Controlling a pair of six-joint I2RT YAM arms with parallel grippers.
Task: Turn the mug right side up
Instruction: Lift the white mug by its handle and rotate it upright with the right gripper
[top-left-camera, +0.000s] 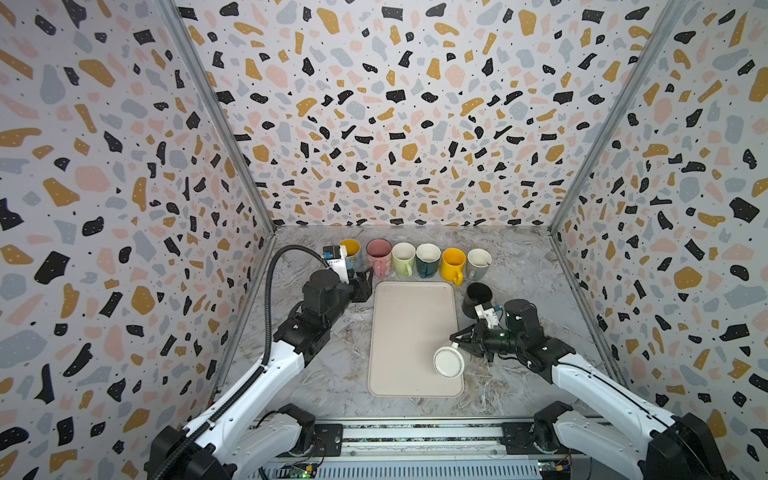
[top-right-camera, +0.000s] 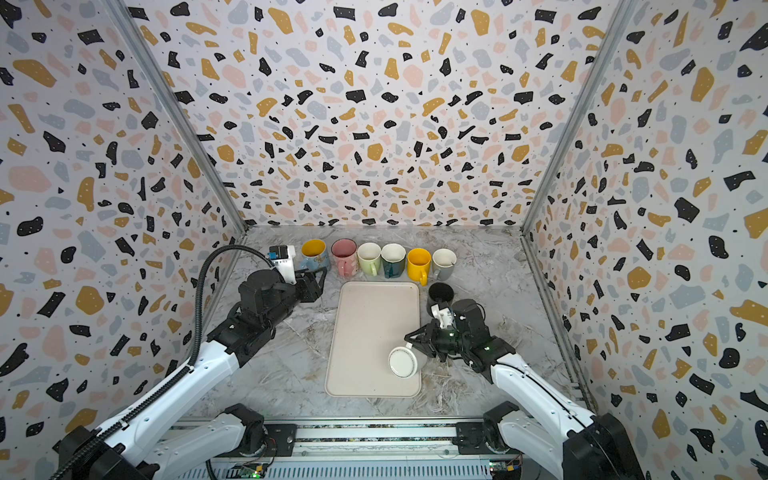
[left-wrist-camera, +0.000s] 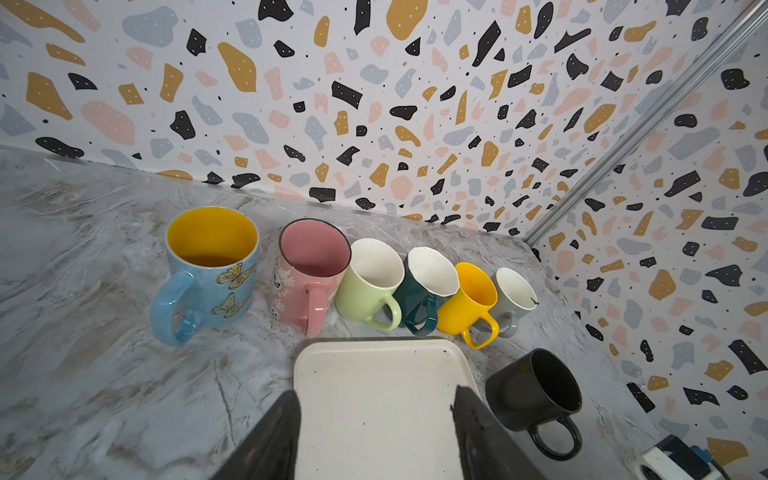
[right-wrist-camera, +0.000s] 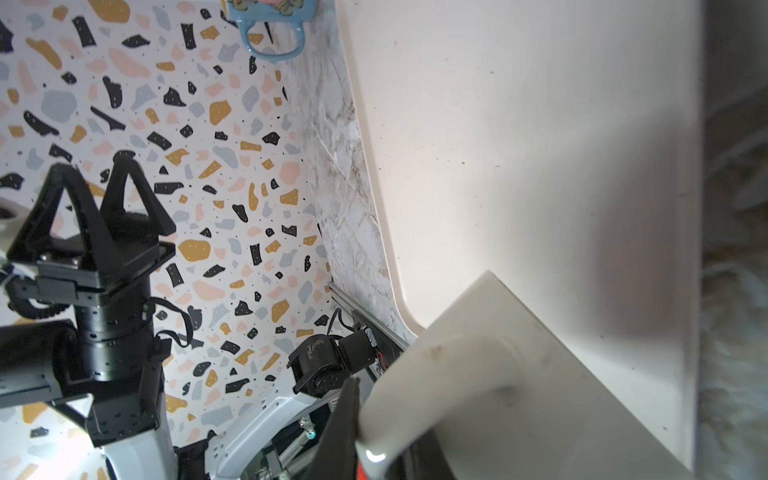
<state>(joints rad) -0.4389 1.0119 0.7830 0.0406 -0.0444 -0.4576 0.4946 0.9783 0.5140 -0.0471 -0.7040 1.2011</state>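
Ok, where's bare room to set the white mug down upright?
Most of the tray is bare, beyond the white mug in the right pincer. So is the table at its near left. Crowded: the row of mugs and black mug behind.

blue mug (top-left-camera: 353, 249): half hidden behind left arm (top-left-camera: 324, 293)
black mug (top-left-camera: 478, 296): near side behind right arm (top-left-camera: 521, 326)
white mug (right-wrist-camera: 540, 395): blurred, cropped
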